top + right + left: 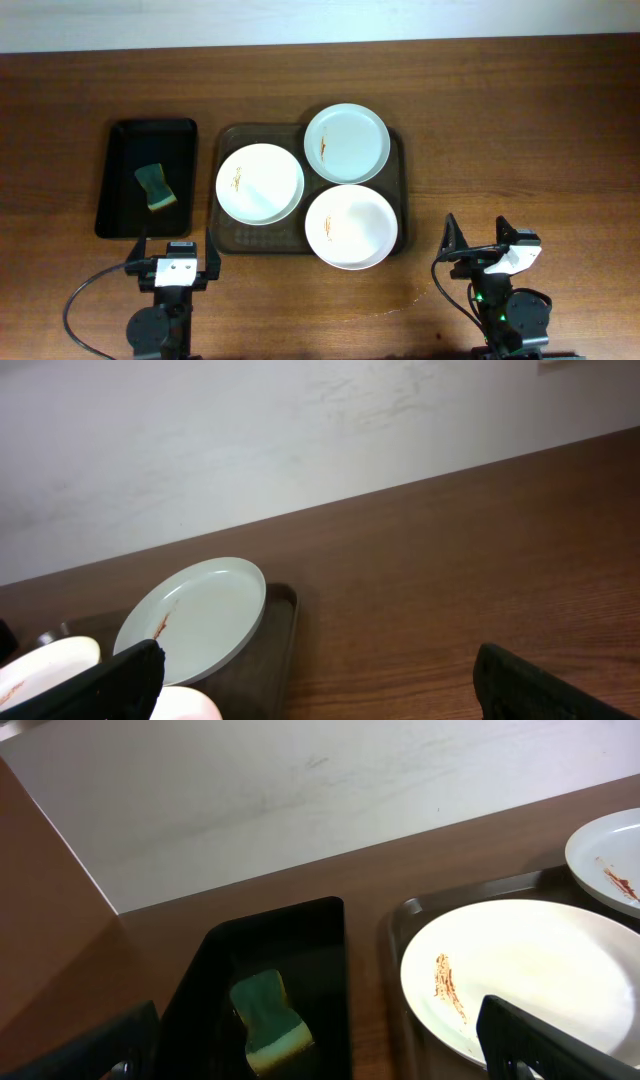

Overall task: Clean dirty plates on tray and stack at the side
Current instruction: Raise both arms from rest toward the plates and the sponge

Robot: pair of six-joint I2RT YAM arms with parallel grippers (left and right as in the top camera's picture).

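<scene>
Three dirty plates lie on the dark brown tray [240, 240], each with an orange-brown smear: one at the left [260, 184], a faintly bluish one at the back [346, 143], one at the front right [351, 227]. My left gripper [176, 255] is open and empty at the table's front, below the black tray. In the left wrist view its fingers [320, 1050] frame the sponge and the left plate [530, 970]. My right gripper [478, 240] is open and empty, right of the tray. Its wrist view [325, 690] shows the bluish plate [200, 615] ahead to the left.
A smaller black tray [125, 150] stands left of the brown tray and holds a green-and-yellow sponge [155, 187], also in the left wrist view [270, 1020]. Bare wooden table lies right of the brown tray [280, 630]. A white wall is behind the table.
</scene>
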